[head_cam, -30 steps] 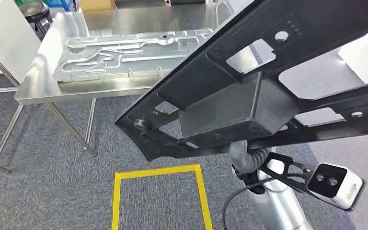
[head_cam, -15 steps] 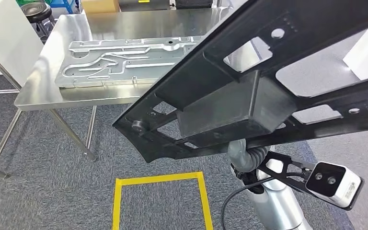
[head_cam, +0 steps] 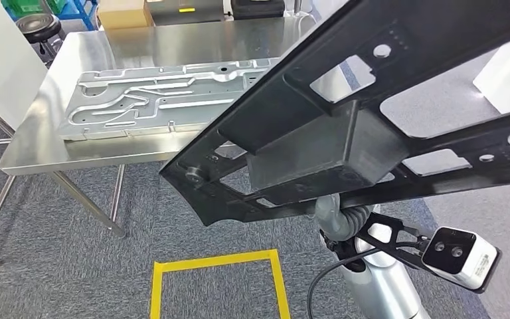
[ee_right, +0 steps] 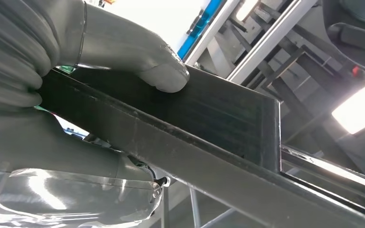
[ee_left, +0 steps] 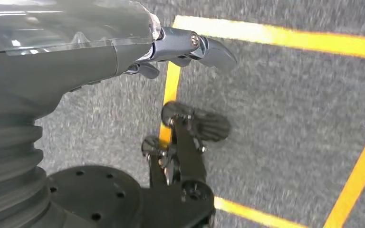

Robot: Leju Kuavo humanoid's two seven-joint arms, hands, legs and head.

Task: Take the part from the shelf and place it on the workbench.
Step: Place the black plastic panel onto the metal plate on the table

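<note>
In the head view, a large black part (head_cam: pixel 345 126) with cut-out openings and a box-shaped section is seen held up in the air, tilted, in front of the camera. It is carried above the grey carpet, near the front edge of the steel workbench (head_cam: pixel 33 146), and is not resting on it. On the workbench, a flat silver machined plate (head_cam: pixel 153 106) is lying. A square of yellow tape (head_cam: pixel 216 260) is marked on the floor below the part. The silver right arm (head_cam: pixel 385 286) is seen rising under the part, with a white camera module (head_cam: pixel 458 258) fixed at its wrist.

In the left wrist view, the left hand (ee_left: pixel 123 52) is seen over the carpet and the yellow tape lines. Nothing is held in it; a dark finger is stretched forward and another is curled a little under it.

In the right wrist view, the right hand (ee_right: pixel 100 95) is closed around the black part (ee_right: pixel 209 118). The thick grey thumb (ee_right: pixel 142 57) is pressed on one face of the part, and the other fingers are wrapped against the opposite side.
</note>
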